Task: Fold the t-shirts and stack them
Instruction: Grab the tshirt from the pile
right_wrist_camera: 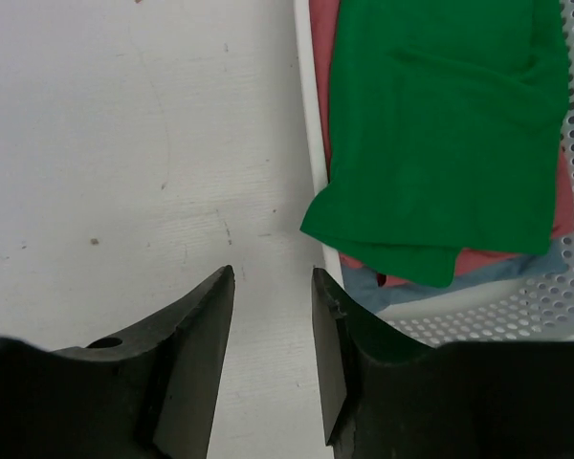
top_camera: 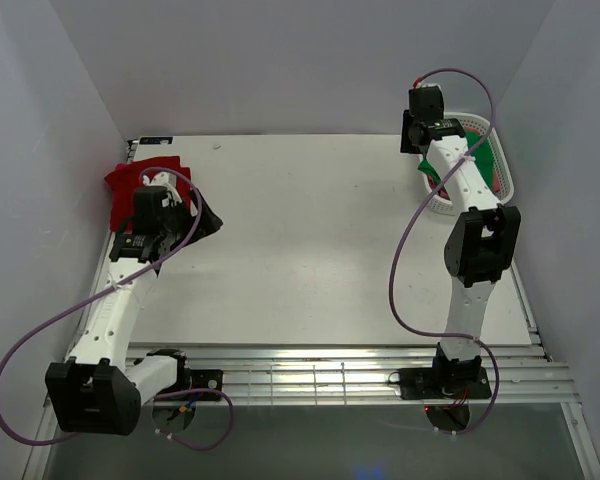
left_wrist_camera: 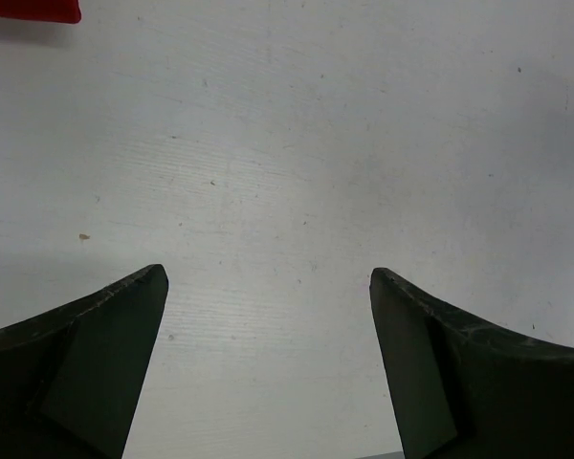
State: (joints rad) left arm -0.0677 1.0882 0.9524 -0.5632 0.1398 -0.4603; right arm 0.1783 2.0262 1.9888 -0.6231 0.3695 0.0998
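white table (left_wrist_camera: 297,124) under left tool (left_wrist_camera: 266,273), wide, empty

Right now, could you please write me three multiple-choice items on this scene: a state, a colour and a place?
1. The left hand, over the table, is: A open and empty; B shut on a t-shirt; C shut on nothing.
2. The t-shirt at the table's far left corner is: A blue; B yellow; C red.
3. The green t-shirt lies: A flat on the table; B in the white basket; C in the left hand.
Answers: A, only bare table shows between its wide jaws; C, the top view shows red cloth there; B, the right wrist view shows it inside the basket.
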